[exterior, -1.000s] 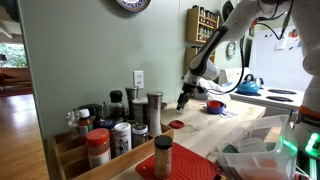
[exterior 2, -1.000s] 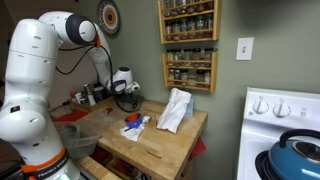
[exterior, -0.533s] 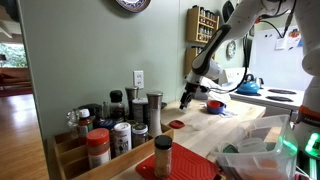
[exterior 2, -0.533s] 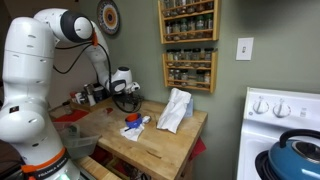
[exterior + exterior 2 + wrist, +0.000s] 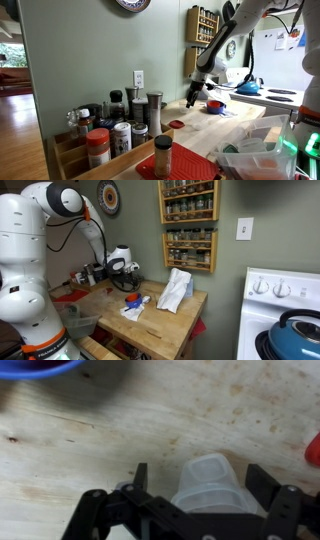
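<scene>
In the wrist view my gripper (image 5: 200,472) is open, its dark fingers (image 5: 140,472) standing apart on either side of a translucent plastic cup (image 5: 205,488). The cup rests on the pale wooden counter (image 5: 90,430), with a gap to each finger. In both exterior views the gripper (image 5: 192,97) (image 5: 128,277) hangs low over the butcher-block counter near the wall. The cup is too small to make out there.
A blue bowl (image 5: 35,366) lies just beyond the gripper and a red thing (image 5: 314,448) shows at the view's edge. The blue bowl, spice jars (image 5: 110,130), a white bag (image 5: 175,290), a wall spice rack (image 5: 188,225) and a stove with a blue kettle (image 5: 298,335) surround the counter.
The jaws have spread wider. The arm has shifted slightly along the counter and lifted a little.
</scene>
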Motion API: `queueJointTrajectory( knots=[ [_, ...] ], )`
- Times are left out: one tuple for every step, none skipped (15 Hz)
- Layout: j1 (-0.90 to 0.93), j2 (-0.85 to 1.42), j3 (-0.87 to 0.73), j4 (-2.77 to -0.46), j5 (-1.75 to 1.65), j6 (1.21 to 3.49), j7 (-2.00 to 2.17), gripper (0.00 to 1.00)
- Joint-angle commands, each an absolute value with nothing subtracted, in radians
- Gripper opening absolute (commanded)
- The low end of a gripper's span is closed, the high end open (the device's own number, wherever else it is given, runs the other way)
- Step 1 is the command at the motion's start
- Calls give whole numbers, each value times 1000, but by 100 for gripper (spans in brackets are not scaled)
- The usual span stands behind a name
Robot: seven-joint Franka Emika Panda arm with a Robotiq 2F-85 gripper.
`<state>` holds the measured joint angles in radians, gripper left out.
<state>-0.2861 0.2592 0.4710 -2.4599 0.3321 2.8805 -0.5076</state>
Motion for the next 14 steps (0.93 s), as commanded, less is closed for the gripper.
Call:
queueJointTrajectory(
  knots=[
    [-226,180,396,-2508,329,2802,-488,100],
    [-209,170,374,-2510,331,2792,-479,100],
    [-187,161,344,-2513,316,2780,-453,100],
    [-165,155,313,-2517,301,2783,-424,100],
    [-149,150,294,-2520,305,2787,-407,100],
    [-137,144,280,-2519,310,2785,-401,100],
    [-124,137,265,-2519,316,2795,-387,100],
    [-112,133,250,-2516,320,2801,-371,100],
    [-100,135,240,-2508,322,2800,-355,100],
    [-88,136,227,-2504,313,2801,-336,100],
    [-77,140,218,-2496,312,2803,-319,100],
    [-68,148,214,-2485,317,2800,-314,100],
    [-61,155,212,-2474,321,2797,-309,100],
    [-50,164,206,-2465,310,2794,-292,100]
  ],
)
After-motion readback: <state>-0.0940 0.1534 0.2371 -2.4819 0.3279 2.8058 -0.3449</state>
